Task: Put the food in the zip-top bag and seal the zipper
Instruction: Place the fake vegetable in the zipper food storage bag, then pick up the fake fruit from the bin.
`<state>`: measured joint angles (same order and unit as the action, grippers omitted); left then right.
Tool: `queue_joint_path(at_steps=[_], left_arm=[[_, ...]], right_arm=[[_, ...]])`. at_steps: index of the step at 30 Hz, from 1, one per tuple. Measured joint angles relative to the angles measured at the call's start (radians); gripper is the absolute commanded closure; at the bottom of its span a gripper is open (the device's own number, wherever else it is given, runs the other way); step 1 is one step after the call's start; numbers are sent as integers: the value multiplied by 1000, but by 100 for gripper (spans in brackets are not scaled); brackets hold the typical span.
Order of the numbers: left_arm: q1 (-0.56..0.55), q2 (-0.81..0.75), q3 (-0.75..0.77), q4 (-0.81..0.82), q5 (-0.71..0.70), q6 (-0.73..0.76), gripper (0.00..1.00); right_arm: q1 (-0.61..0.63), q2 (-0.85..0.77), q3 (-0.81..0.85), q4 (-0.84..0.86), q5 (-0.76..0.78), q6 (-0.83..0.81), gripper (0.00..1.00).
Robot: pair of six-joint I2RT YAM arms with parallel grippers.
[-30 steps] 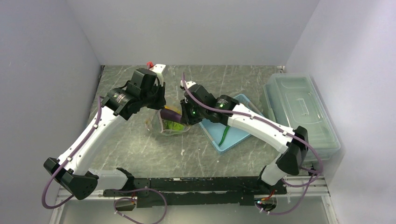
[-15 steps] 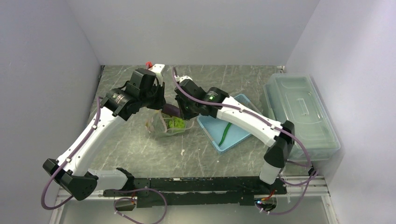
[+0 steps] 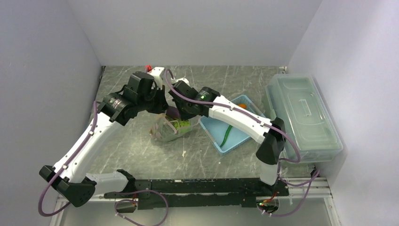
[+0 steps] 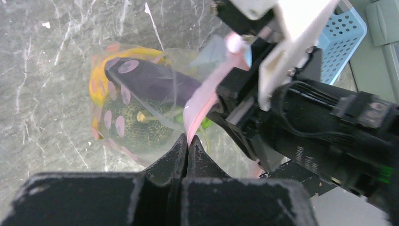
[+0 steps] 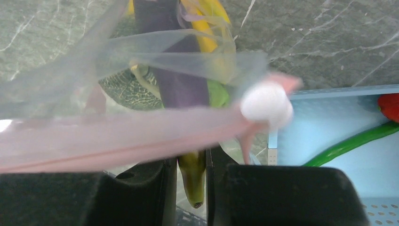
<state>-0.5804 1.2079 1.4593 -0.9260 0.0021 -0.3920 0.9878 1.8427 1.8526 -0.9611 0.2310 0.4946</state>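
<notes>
- Over the last second the right arm (image 3: 235, 117) had swung left and toward the back wall. This brought the right gripper (image 5: 192, 162) a little closer to the left gripper (image 4: 187, 142).
- The left gripper was clamped fully together, its tips pinching the zipper (image 4: 202, 101), a pale-pink strip that rose from between them.
- The right gripper's jaws stood a narrow slit apart, and the eggplant's yellow-green stem end showed through the gap. The pink strip lay across the fingertips, but whether they pinched it could not be told.
- A white rounded tab (image 5: 266, 103) sat on the strip near its right end.
- The zip-top bag (image 3: 168, 128) hung below the two grippers over the table (image 3: 141, 150), left of the basket.
- Its only visible print was a scatter of pink oval spots.
- Inside the bag were the dark eggplant (image 4: 150, 80), the netted melon (image 4: 136, 127), the banana bunch (image 5: 209, 19) and a green vegetable (image 5: 216, 94).
- The long green pod (image 5: 348, 143) and a red-orange piece (image 5: 390, 106) lay in the basket.
- A clear lidded box (image 3: 301, 113) stood right of the basket.
</notes>
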Motion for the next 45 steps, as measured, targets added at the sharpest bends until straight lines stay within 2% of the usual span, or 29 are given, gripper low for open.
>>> queue_joint_path(at_steps=[7,11,18,22,27,38,45], left_arm=[[0,-3,-16,-1,28,-23,100],[0,-13,-19,-3,27,-22,100],[0,-23,-28,-6,17,-22,100],[0,-24,-28,-6,4,-22,100],[0,-24,-28,-6,-16,-21,100],[0,-5,-28,2,-27,-21,100],[0,1,-28,3,-34,-18,100]], right_arm=[[0,45,-19,53,4,16,100],[0,45,-35,91,0,22,93],[1,32,-69,134,-1,27,66],[1,-9,-87,139,10,27,55],[1,-97,-100,144,27,21,45],[-4,-286,-177,144,76,5,37],[-56,-382,-223,128,142,-6,34]])
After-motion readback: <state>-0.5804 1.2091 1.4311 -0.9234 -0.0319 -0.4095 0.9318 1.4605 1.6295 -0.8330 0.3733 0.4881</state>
